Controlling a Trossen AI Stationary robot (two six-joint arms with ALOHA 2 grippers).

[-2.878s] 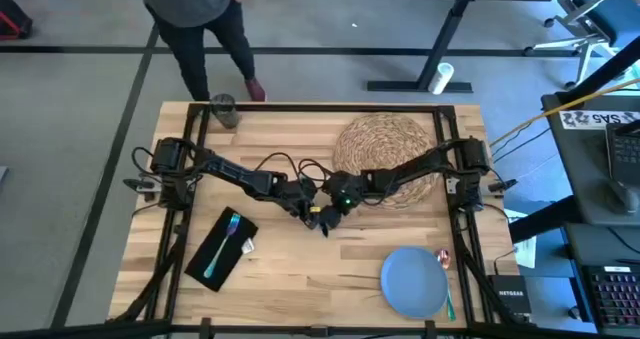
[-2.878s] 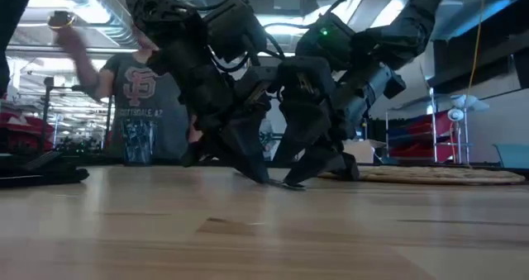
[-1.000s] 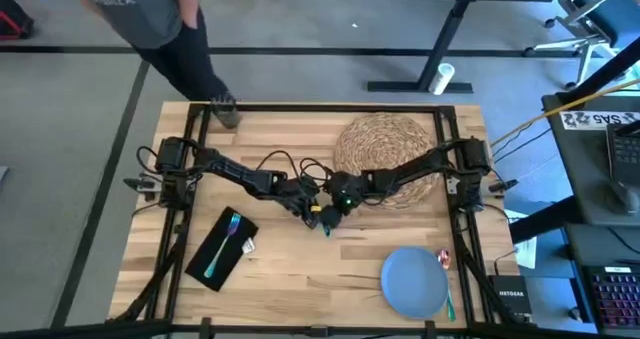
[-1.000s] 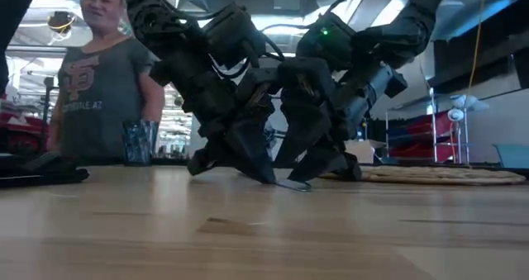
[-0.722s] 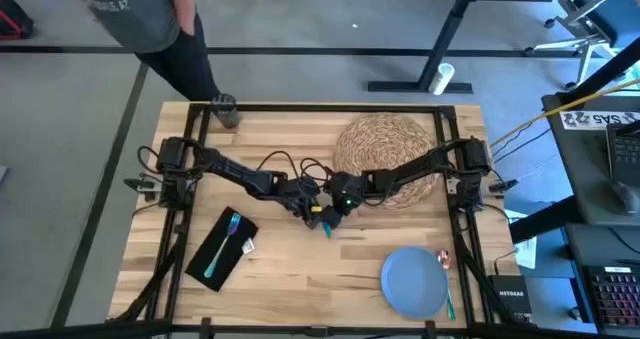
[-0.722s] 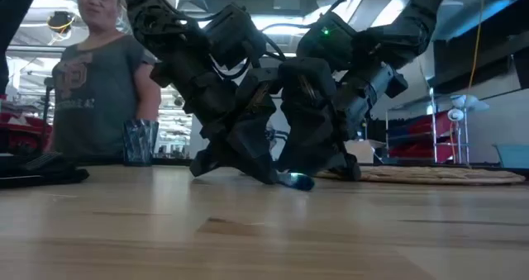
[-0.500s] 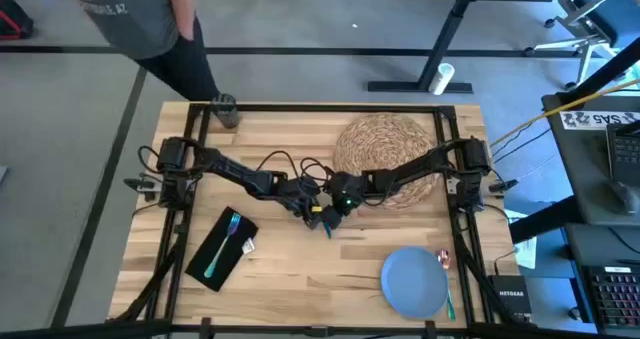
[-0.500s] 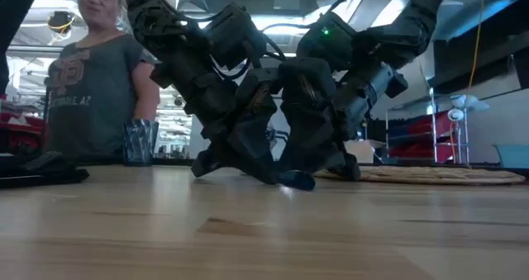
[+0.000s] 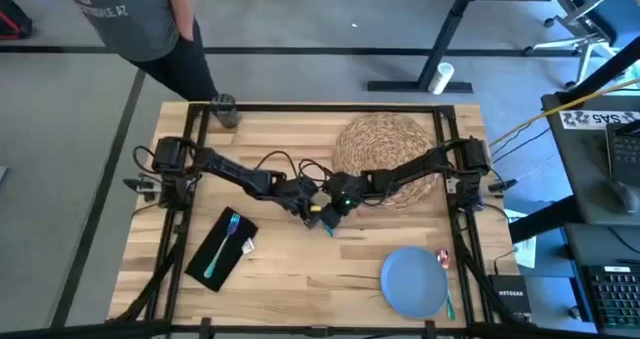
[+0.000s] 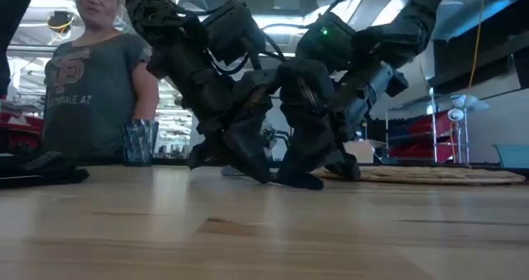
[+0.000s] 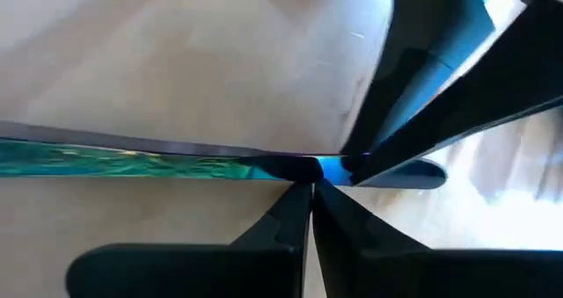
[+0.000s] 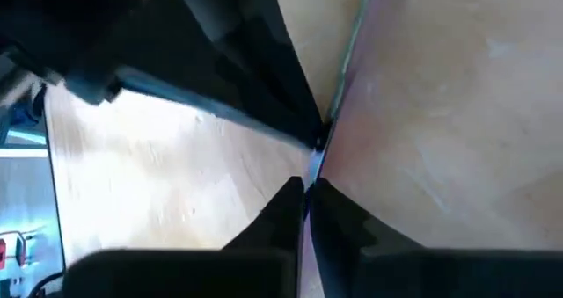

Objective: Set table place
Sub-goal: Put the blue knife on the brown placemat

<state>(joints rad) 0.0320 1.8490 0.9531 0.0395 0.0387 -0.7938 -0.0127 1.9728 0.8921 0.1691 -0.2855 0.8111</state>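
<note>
Fingers of the left gripper: drawn narrow, tips clamped on a thin teal utensil. Fingers of the right gripper: likewise nearly together, pinching the same utensil from the opposite side. Meet tip to tip over the middle of the table, low against the wood.

About the utensil: slim and flat, shiny teal shading to bright blue at the gripped spot, with a mottled green sheen along its length. Runs out sideways from the pinch in the left wrist view; shows only as a thin edge in the right wrist view. From above, just a small teal sliver on the near side of the two grippers. Cannot tell which kind of cutlery.

Elsewhere on the table: round woven placemat at far right of centre, partly under the right arm. Round blue plate at near right, with a green-handled spoon with a reddish bowl along its right rim. Black napkin at near left, teal fork lying on it. Small grey glass at the far left edge. Beyond that edge, a person in a grey shirt.
</note>
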